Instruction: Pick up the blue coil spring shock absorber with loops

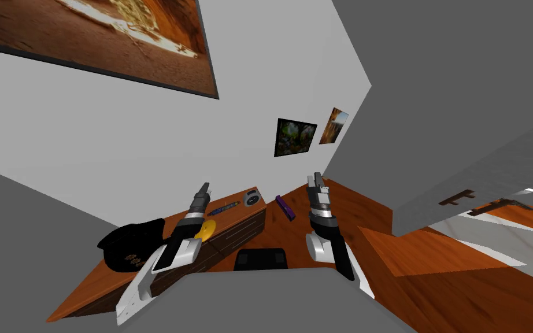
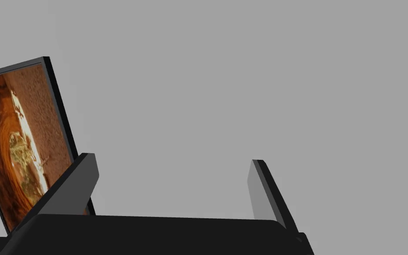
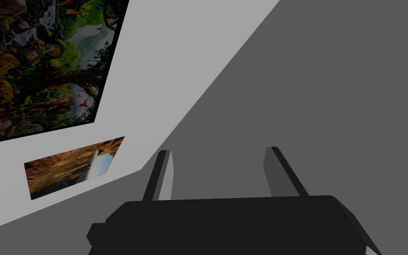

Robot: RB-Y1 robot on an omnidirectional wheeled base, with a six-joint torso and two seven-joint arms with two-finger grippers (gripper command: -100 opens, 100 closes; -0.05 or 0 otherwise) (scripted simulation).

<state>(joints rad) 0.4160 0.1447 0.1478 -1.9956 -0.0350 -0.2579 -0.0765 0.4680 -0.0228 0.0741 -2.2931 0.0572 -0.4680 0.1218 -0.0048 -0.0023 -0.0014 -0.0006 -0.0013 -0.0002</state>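
Blue spring (image 1: 224,207) lay on the wooden dresser (image 1: 95,280), untouched. Left gripper (image 1: 205,187) was held up facing the wall, still short of it, fingers spread apart. Right gripper (image 1: 315,176) raised, also spread.

In front of me on the left, a brown wooden worktop (image 1: 89,287) with dark drawer fronts runs along the white wall. A black cap (image 1: 128,247) lies toward its near left end. Farther along is a yellow thing (image 1: 207,229), then the blue coil spring (image 1: 224,207), lying flat. A grey round thing (image 1: 252,198) sits at the far right end. On the wooden floor (image 1: 433,289) just right of that end lies a purple bar (image 1: 285,207).
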